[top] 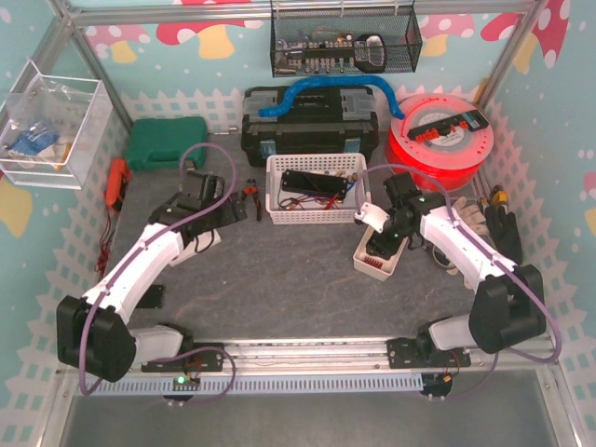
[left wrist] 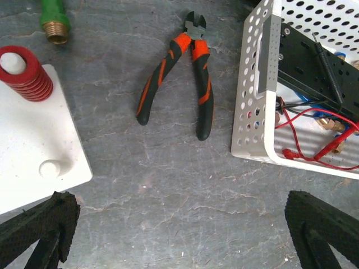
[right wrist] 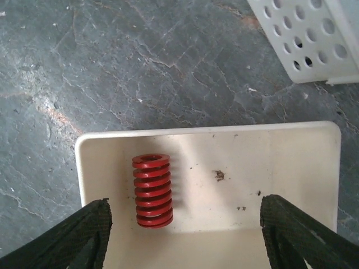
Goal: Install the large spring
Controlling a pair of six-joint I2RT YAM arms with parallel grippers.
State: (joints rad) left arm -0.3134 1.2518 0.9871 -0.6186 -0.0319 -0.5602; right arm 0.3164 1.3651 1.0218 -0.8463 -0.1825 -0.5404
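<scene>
A red coil spring [right wrist: 151, 190] lies alone in a cream tray [right wrist: 280, 162]. My right gripper [right wrist: 188, 238] is open and hangs just above the tray, with one finger on each side of the spring and touching nothing. In the top view it [top: 380, 240] sits over the tray [top: 365, 267]. A second red spring [left wrist: 21, 72] stands on a peg at the far corner of a white plate [left wrist: 33, 140], and a bare white peg [left wrist: 50, 168] stands nearer. My left gripper [left wrist: 182, 238] is open and empty over bare table, to the right of the plate.
Orange-black cutters [left wrist: 179, 73] lie between the plate and a white perforated basket [left wrist: 252, 112] of cables. A green hose fitting [left wrist: 54, 19] lies beyond the plate. A black toolbox [top: 312, 121], a green case [top: 168, 142] and a red reel [top: 442, 140] line the back.
</scene>
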